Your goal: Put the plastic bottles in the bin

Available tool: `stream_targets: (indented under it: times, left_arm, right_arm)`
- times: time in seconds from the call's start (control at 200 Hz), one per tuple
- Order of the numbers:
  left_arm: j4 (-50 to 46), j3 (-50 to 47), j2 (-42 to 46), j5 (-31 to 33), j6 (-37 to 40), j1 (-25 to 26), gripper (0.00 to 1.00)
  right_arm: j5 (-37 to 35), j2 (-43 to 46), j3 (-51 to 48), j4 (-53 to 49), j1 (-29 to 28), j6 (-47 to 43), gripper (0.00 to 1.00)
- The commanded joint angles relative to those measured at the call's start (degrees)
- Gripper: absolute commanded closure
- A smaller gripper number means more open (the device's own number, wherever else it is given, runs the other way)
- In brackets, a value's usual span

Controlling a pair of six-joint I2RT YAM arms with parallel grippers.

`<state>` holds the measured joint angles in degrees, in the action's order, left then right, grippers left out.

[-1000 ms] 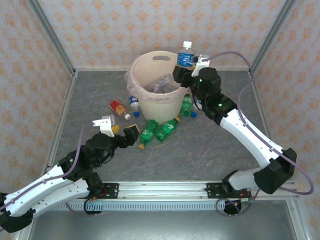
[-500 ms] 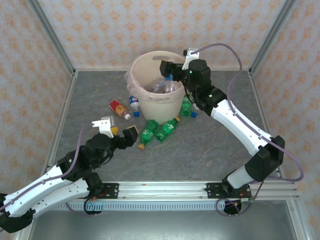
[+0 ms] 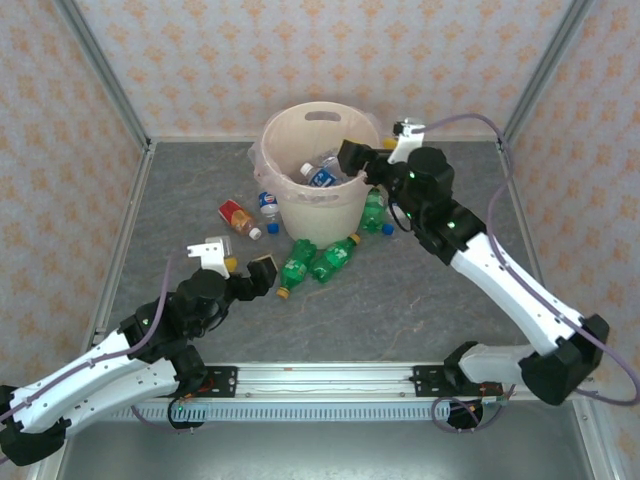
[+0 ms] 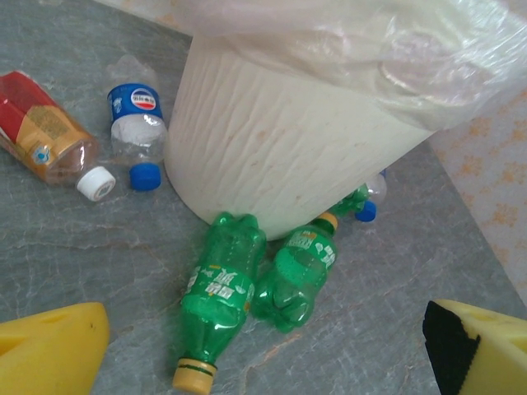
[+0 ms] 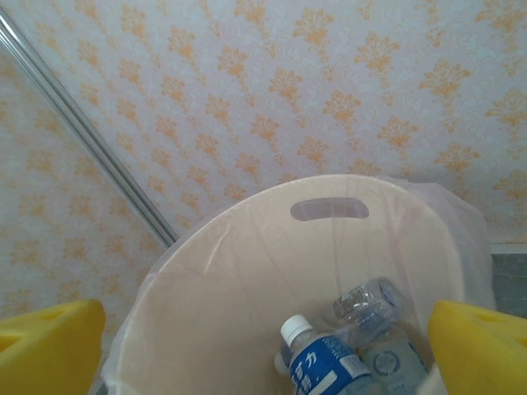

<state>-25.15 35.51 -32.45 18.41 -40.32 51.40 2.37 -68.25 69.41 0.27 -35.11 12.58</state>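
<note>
Over the bin (image 3: 318, 208) the right claw (image 5: 263, 354) gapes, released, a blue-labelled bottle (image 5: 323, 368) lying inside. The left claw (image 4: 263, 350), released too, faces green bottles (image 4: 219, 284) on the grey worktop (image 3: 420, 300); orange-patterned wallpaper (image 3: 300, 50) all around.

Landmark: bin (image 3: 318, 218), far-centre on table (image 3: 430, 290).
- In bin: capped bottle (image 3: 320, 178), atop other btls.
- Left of bin, just beside wall: short bottle (image 3: 268, 204); further left, long bottle (image 3: 236, 216).
- Front of bin: bottle pair (image 3: 296, 266), side by side, touching.
- Front-right, against wall: another bottle (image 3: 373, 210).
- R gripper (image 3: 365, 160) over bin's right rim.
- L gripper (image 3: 242, 262) front-left, apart.
</note>
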Motion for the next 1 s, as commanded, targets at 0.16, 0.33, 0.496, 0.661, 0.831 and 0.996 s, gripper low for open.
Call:
stream_targets:
  times: [0.16,0.33,0.496,0.661,0.831,0.996]
  left_arm:
    - [6.4,-4.9,-5.9,-2.6,-1.7,0.2,0.03]
    - [10.0,-7.0,-11.3,-5.2,-1.4,-0.1,0.01]
    - [14.3,-8.7,-16.9,-9.3,-1.7,-2.7,0.03]
    - [18.7,-11.1,-21.6,-15.0,0.2,-5.6,0.14]
    - [21.4,-12.0,-26.3,-18.1,2.2,-6.2,0.24]
    - [22.0,-11.8,-31.6,-18.9,2.8,-6.9,0.27]
  right_arm:
    - [1.6,13.5,-14.5,2.7,-0.3,4.7,0.00]
    - [4.2,20.5,-24.0,3.0,-0.3,7.6,0.00]
    - [7.8,25.6,-32.6,3.9,-0.2,9.9,0.00]
    - [7.5,30.7,-38.7,3.8,-0.2,10.9,0.00]
    - [6.3,34.7,-41.8,3.3,-0.2,10.7,0.00]
    - [5.8,35.6,-41.7,2.1,-0.3,10.3,0.00]
